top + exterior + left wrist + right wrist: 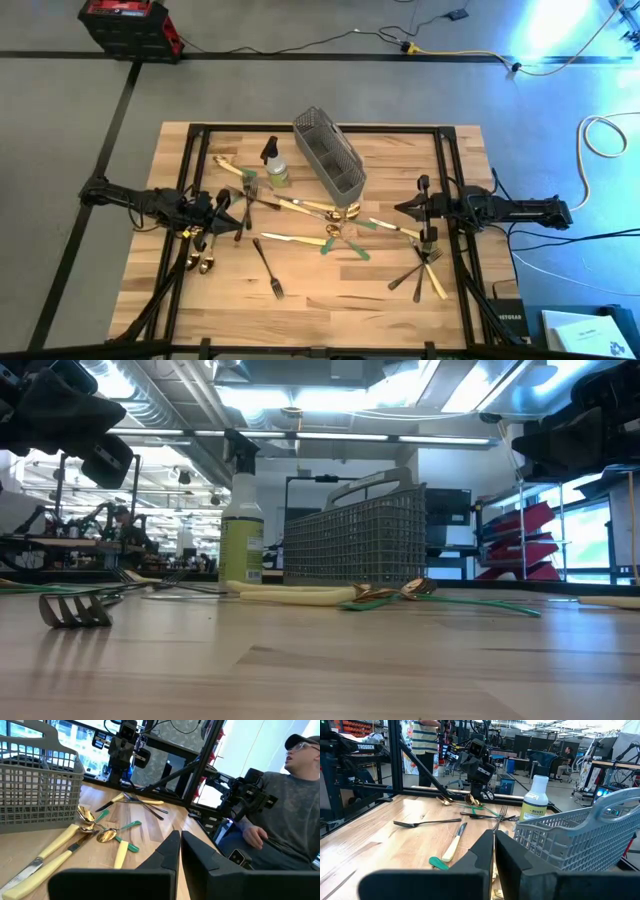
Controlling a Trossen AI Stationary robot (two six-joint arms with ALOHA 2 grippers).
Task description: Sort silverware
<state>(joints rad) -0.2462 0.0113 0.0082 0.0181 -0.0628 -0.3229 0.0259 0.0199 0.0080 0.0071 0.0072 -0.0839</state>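
A wooden table [320, 300] carries everything. Scattered across its middle and both sides is the silverware [335, 225]: gold spoons, black forks, and cream- and green-handled pieces. A grey mesh caddy [330, 155] is set toward the far edge, with a spray bottle [274, 165] just beside it.

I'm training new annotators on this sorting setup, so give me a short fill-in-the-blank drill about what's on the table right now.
1. The spray bottle has a ____ label.
2. The grey mesh caddy has ____ silverware inside it so far.
3. Both the left gripper and the right gripper have their fingers ____.
4. The lone black fork lies on the ____ table, apart from the central pile.

Missing words: green; no; shut; wooden
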